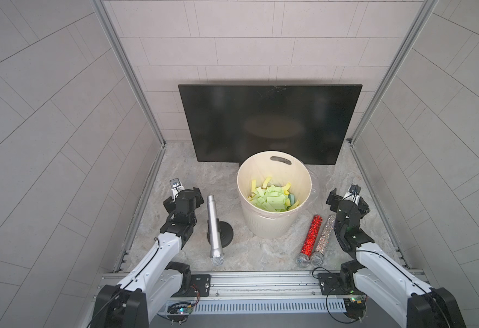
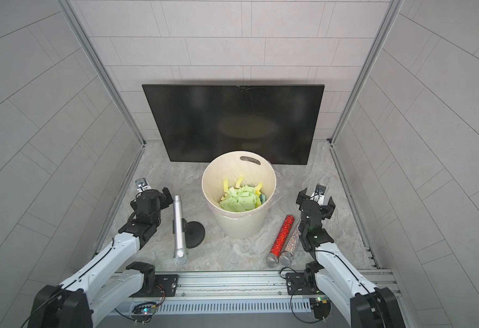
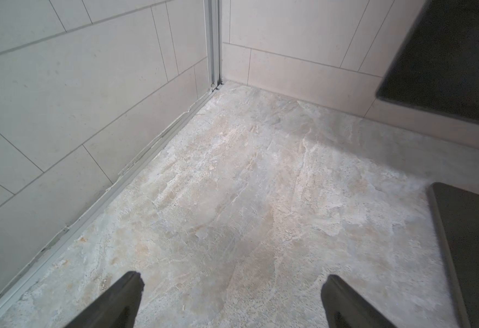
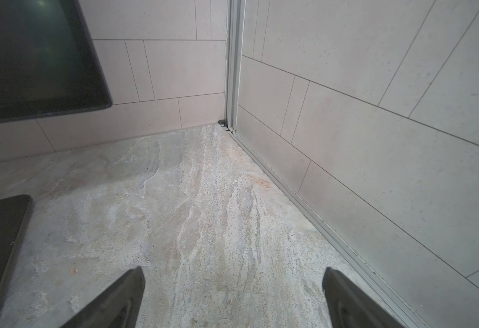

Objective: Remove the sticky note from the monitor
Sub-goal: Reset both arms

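- My left gripper (image 3: 232, 278) and right gripper (image 4: 232, 274) are hanging spread, empty.
- The large glossy black flat monitor (image 1: 269, 122) is standing in front of the back wall.
- A round cream plastic bucket (image 1: 264, 224) of green paper slips is blocking its lower middle.
- 1 smooth silver microphone (image 1: 212, 227) is held in a stand by my left arm; 2 more, a red glitter microphone (image 1: 310, 238) and a silver glitter microphone (image 1: 325, 237), are touching by my right.

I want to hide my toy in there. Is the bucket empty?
Not empty. The cream bucket has a heap of green and yellow paper strips covering its bottom.
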Controlling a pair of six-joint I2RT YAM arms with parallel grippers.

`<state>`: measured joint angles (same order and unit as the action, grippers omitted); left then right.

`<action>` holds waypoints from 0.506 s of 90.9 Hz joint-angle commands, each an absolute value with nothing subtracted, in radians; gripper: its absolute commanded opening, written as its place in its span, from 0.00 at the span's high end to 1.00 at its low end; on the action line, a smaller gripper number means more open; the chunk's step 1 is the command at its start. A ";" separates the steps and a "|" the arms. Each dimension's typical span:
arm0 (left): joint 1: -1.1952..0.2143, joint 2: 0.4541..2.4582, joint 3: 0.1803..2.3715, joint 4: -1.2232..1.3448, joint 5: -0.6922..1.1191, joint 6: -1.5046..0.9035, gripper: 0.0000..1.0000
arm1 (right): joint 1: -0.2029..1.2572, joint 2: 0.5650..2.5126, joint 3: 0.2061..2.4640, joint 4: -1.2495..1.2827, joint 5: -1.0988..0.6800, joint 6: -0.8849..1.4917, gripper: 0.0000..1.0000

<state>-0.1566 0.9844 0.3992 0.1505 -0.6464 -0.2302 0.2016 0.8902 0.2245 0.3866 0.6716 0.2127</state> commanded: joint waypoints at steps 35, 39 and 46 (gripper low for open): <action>-0.116 1.379 0.353 0.780 -0.452 -0.051 0.00 | 0.098 1.344 0.307 0.822 0.469 0.118 0.00; -0.114 1.407 0.359 0.799 -0.425 -0.039 0.00 | 0.084 1.389 0.305 0.867 0.453 0.118 0.00; -0.115 1.473 0.367 0.839 -0.378 -0.017 0.00 | 0.069 1.451 0.314 0.940 0.401 0.098 0.00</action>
